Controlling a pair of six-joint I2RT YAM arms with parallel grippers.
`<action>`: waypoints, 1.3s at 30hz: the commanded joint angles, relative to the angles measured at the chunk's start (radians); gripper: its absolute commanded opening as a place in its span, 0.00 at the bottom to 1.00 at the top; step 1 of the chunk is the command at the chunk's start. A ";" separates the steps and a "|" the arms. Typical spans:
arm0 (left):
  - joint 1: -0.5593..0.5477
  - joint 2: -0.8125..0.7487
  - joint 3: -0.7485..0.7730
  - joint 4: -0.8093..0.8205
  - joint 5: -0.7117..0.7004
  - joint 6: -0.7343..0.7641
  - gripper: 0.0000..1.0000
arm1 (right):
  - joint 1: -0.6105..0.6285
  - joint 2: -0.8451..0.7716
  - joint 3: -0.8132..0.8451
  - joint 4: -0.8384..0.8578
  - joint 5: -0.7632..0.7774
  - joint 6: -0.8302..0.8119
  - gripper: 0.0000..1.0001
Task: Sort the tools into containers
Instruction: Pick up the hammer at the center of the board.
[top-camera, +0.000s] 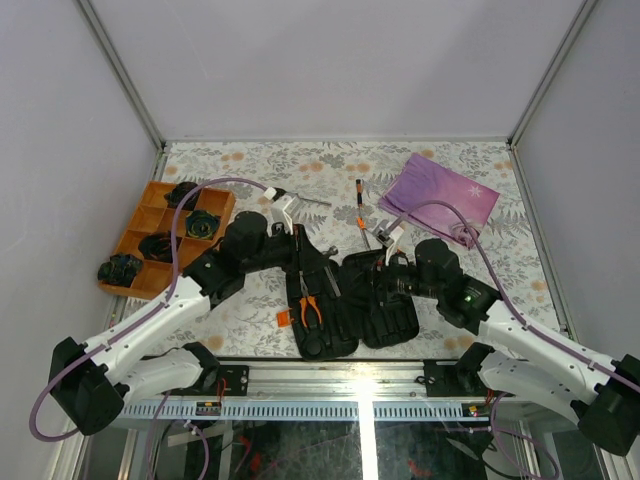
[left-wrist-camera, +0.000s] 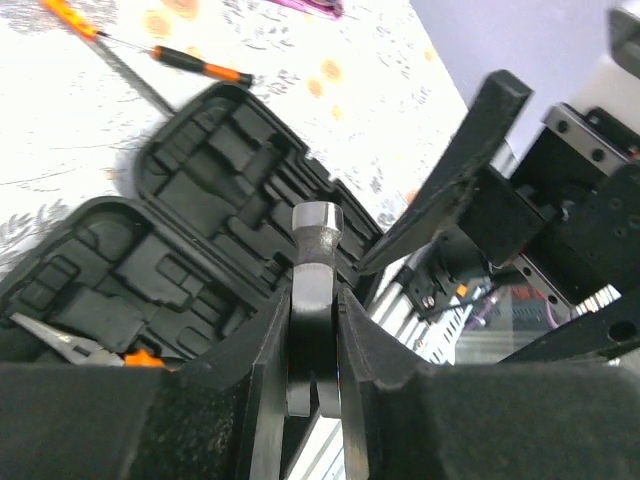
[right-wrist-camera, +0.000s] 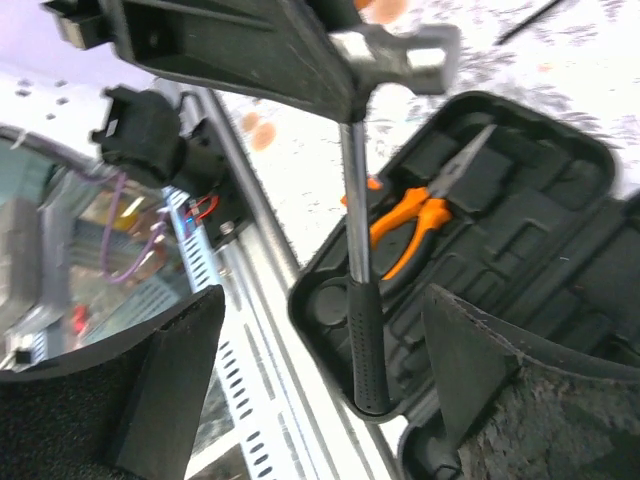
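We start at the left claw (left-wrist-camera: 313, 300). Its two fingers (left-wrist-camera: 270, 350) are pressed in on the hammer (left-wrist-camera: 317, 225), pinching it just under the steel head, which stands up at 12 o'clock between them in the left wrist view.

In the right wrist view the same hammer runs from its head at 12 o'clock straight down to its black grip at 6 o'clock. It passes through the gap of the right claw (right-wrist-camera: 322, 300). That claw is spread wide, with one finger at 8 o'clock and the other at 4 o'clock, and neither finger touches the handle.

Beyond the hammer lies the open black case (right-wrist-camera: 540, 230), with both halves flat on the table and their moulded slots facing up. The orange-handled pliers (right-wrist-camera: 405, 230) sit in the half beneath the hammer, just to 3 o'clock of its shaft. We cannot tell whether the end of the grip touches the case rim.

From above, a black-and-orange screwdriver (top-camera: 360, 200) lies on the flowered table (top-camera: 250, 165) at 12 o'clock of the case. A purple cloth (top-camera: 445, 195) lies at 1 o'clock. An orange tray (top-camera: 133, 232) holding black lumps sits at 10 o'clock, well apart from the case.
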 joint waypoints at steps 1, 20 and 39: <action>-0.005 0.002 0.069 -0.028 -0.153 -0.055 0.00 | 0.003 -0.036 0.034 -0.037 0.224 -0.059 0.87; -0.013 0.051 0.160 -0.123 -0.314 -0.278 0.00 | 0.366 0.079 0.015 -0.006 0.824 -0.228 0.77; -0.013 0.002 0.135 -0.082 -0.223 -0.329 0.00 | 0.376 0.137 0.008 0.041 0.946 -0.267 0.30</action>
